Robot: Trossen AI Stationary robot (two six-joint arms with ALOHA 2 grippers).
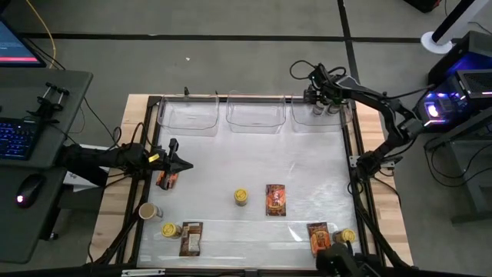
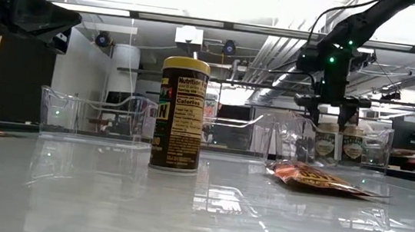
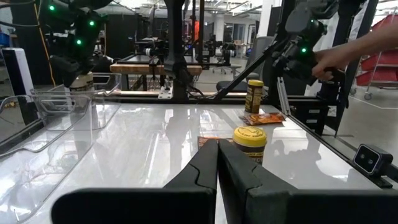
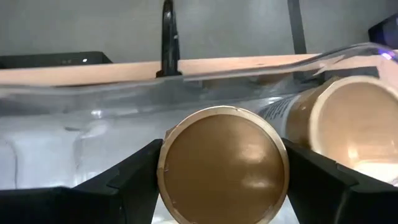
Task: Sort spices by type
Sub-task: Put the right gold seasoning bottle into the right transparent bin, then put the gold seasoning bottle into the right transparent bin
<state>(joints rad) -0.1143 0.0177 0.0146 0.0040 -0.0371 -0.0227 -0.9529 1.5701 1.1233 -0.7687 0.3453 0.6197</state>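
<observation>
My right gripper (image 1: 323,98) reaches down into the far right clear bin (image 1: 347,123) and is shut on a tan-lidded jar (image 4: 222,165). A second tan-lidded jar (image 4: 348,121) stands right beside it; both show in the low view (image 2: 327,142). My left gripper (image 1: 178,163) is shut and empty, raised above the table's left side, beside a red-orange packet (image 1: 166,180). A yellow-lidded jar (image 1: 241,197) stands mid-table next to a flat packet (image 1: 276,198). More jars (image 1: 171,229) and packets (image 1: 191,238) lie along the near edge. My right gripper has the tan-lidded jar by its lid's rim (image 4: 168,180), one finger (image 4: 134,177) on each side of it. The fingers come from above, pointing down. The jar is upright, level with its neighbour inside the bin.
Two more clear bins (image 1: 188,115) (image 1: 256,115) stand along the far edge. A tan-lidded jar (image 1: 148,210) lies at the near left; a packet (image 1: 318,237) and a yellow-lidded jar (image 1: 346,236) sit at the near right. A person's hand (image 3: 348,53) shows beyond the table.
</observation>
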